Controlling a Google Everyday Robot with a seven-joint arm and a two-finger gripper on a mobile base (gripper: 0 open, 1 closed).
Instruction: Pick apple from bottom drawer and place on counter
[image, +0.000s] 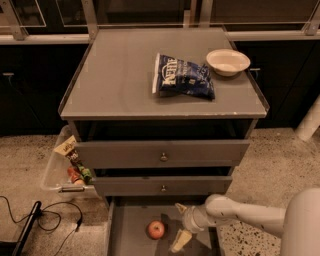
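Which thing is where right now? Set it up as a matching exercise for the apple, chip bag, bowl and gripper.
Things
1. apple
2. chip bag
3. white bowl
4. gripper

Places
A. back right corner of the counter
B. low over the bottom drawer, fingers open, just right of the apple
C. on the bottom drawer's floor
D. lying flat on the counter, just left of the white bowl

Pairs: 1-C, 2-D, 3-A, 4-B
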